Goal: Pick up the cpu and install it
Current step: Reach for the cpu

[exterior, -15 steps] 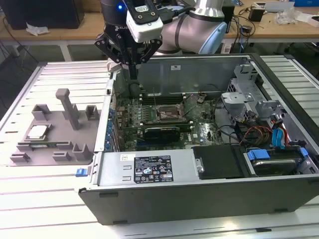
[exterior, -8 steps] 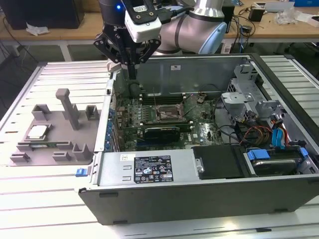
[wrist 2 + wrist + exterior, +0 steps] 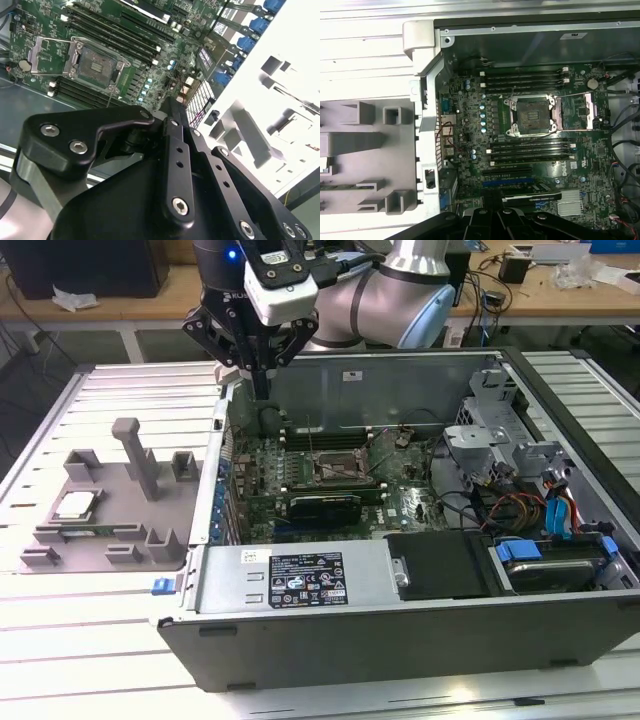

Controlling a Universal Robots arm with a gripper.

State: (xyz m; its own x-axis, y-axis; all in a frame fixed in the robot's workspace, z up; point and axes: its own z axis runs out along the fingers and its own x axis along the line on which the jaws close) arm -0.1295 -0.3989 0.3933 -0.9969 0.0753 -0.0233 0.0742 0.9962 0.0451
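Note:
The cpu (image 3: 75, 504), a small silver square chip, lies flat in a recess of the grey fixture (image 3: 150, 515) at the exterior view's left, outside the computer case. My gripper (image 3: 262, 390) hangs high over the case's back-left corner, well away from the cpu, with its black fingers shut together and nothing between them. In the second wrist view the gripper (image 3: 172, 107) points down at the case wall beside the motherboard. The dark square socket (image 3: 340, 468) with its metal frame lifted sits in the middle of the green board, seen in both wrist views (image 3: 97, 62) (image 3: 530, 116).
The open computer case (image 3: 400, 640) lies on a slatted metal table. A long black card (image 3: 325, 508) sits in front of the socket. Drive bays and coloured cables (image 3: 560, 510) crowd the right. A tall grey post (image 3: 140, 455) stands on the fixture (image 3: 350, 145).

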